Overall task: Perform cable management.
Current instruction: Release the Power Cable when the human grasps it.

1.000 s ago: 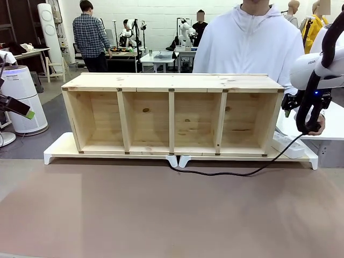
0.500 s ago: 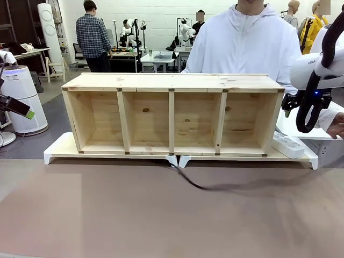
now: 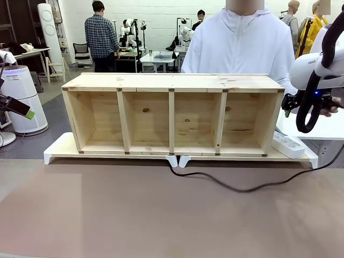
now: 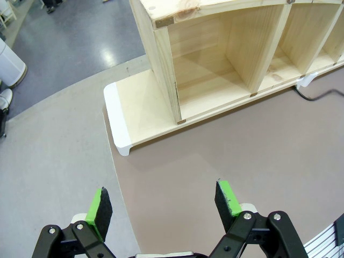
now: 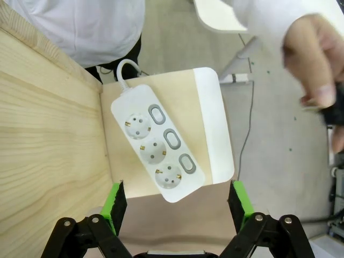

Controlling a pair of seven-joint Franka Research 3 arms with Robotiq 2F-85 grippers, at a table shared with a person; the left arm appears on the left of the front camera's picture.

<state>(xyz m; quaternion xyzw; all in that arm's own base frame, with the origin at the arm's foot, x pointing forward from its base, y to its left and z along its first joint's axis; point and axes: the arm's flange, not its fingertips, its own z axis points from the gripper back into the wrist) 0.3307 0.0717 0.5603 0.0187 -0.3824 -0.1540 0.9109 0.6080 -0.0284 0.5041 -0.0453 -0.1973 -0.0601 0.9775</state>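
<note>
Black cable [image 3: 236,185] runs from under the front middle of the 4-bay wooden shelf [image 3: 172,114], sags across the brown tabletop in front of the shelf's right half, then climbs off to the right; the person's hand [image 5: 314,75] is right of the shelf w/ something dark at the fingers, blurred. Right gripper [image 5: 177,207] hangs w/ jaws wide apart and empty above the white 3-socket power strip [image 5: 158,150] by the shelf's right end. Left gripper [image 4: 164,207] also spread open, nothing in it, off the shelf's left end over the table.
</note>
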